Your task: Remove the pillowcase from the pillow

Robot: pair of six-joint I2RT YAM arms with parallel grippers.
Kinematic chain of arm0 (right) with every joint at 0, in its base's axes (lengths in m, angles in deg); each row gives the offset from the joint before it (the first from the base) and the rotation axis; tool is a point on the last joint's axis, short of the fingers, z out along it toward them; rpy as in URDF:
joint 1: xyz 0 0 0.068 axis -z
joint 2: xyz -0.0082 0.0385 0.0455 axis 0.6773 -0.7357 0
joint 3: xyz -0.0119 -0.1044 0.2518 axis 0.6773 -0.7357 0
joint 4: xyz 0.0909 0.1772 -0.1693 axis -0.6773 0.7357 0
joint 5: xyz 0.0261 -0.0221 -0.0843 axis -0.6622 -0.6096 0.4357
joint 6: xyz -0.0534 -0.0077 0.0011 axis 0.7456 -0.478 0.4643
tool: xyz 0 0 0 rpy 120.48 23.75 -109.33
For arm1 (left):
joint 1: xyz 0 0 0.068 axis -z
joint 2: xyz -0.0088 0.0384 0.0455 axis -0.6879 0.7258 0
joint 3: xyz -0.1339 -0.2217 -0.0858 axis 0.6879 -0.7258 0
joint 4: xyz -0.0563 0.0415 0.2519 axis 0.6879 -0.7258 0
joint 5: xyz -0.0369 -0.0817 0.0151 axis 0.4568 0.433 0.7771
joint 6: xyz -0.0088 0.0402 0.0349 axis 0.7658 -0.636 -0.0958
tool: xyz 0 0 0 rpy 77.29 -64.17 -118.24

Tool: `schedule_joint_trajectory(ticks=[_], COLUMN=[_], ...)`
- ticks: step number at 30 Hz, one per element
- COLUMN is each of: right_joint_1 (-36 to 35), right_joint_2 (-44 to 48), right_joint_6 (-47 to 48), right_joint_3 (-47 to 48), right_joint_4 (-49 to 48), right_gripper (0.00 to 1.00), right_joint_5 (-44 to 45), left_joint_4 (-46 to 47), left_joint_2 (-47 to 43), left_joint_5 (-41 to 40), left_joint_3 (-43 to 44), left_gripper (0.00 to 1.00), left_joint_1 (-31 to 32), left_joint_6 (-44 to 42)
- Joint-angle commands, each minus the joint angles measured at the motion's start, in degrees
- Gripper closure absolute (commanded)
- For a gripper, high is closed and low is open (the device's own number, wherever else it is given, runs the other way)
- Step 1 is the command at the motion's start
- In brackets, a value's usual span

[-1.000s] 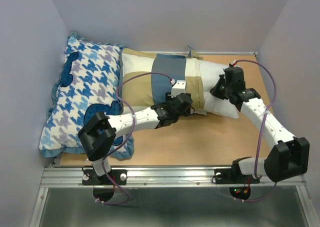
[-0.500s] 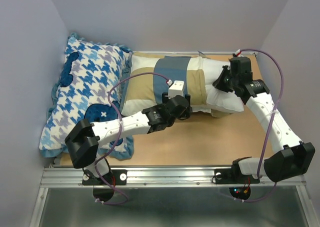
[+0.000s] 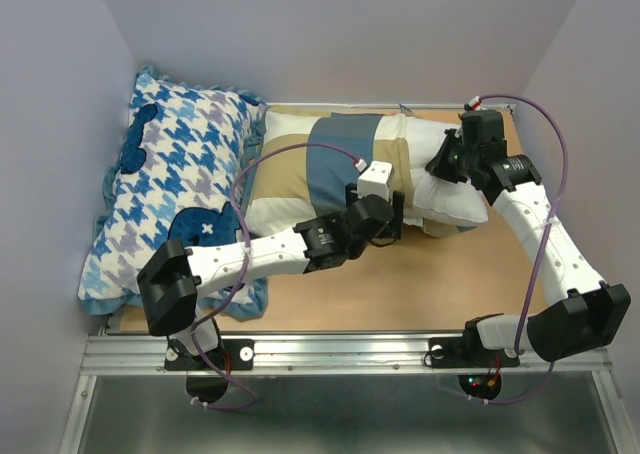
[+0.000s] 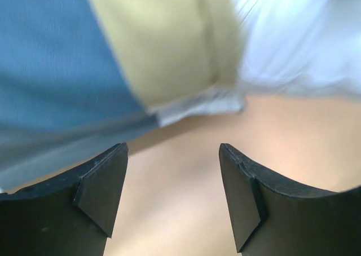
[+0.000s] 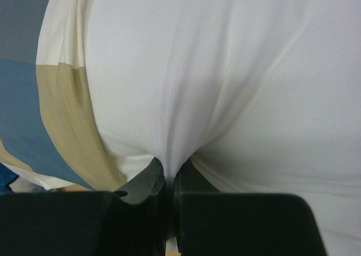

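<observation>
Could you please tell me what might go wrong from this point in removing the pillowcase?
The right gripper pinches only a thin fold of the pillow, so it may slip when pulled. The left gripper is open with bare table between its jaws, just short of the pillowcase hem; closing here could miss it.

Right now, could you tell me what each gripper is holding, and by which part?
The right gripper pinches a fold of the pillow at its bare end; the left gripper is open, holding nothing.
</observation>
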State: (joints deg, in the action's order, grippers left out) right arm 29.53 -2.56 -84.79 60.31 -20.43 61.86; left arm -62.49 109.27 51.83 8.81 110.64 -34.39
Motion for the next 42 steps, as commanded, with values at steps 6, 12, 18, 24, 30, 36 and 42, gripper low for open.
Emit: schedule_joint_trajectory(ticks=[6,12,18,24,30,36,42], right_joint_1=[0.4,0.4,0.4,0.4,1.0,8.3,21.4], right_joint_2=[3.3,3.1,1.8,1.0,-1.6,-6.1,-9.2], right_joint_6=[0.1,0.3,0.6,0.9,2.0,0.9,-1.2], right_joint_3=[2.5,2.5,3.6,4.1,8.2,14.4,24.5], right_joint_4=[-6.0,-5.9,-6.0,-6.2,-5.5,-4.2,-1.2], right_gripper=[1.0,0.99,0.99,0.99,0.99,0.99,0.99], right_joint_5=[-1.9,-1.3,-0.2,2.2,7.9,6.1,-0.9], left_joint_4=[1.2,-2.6,-2.6,-3.9,-7.3,-6.4,-7.1], left_joint_2=[5.5,12.4,12.2,10.6,4.8,-6.5,-14.0], left_joint_5=[-4.8,-2.2,-0.7,-1.3,-2.8,-2.8,-2.7], left_joint_3=[19.1,25.9,22.5,19.5,12.9,-4.5,-16.3], left_gripper=[0.24,0.28,0.31,0.46,1.0,1.0,1.0], left_joint_1=[-1.5,-4.3,-6.9,-7.5,-9.9,-15.8,-23.7], left_joint_6=[-0.2,0.8,2.6,1.6,3.3,5.6,9.5])
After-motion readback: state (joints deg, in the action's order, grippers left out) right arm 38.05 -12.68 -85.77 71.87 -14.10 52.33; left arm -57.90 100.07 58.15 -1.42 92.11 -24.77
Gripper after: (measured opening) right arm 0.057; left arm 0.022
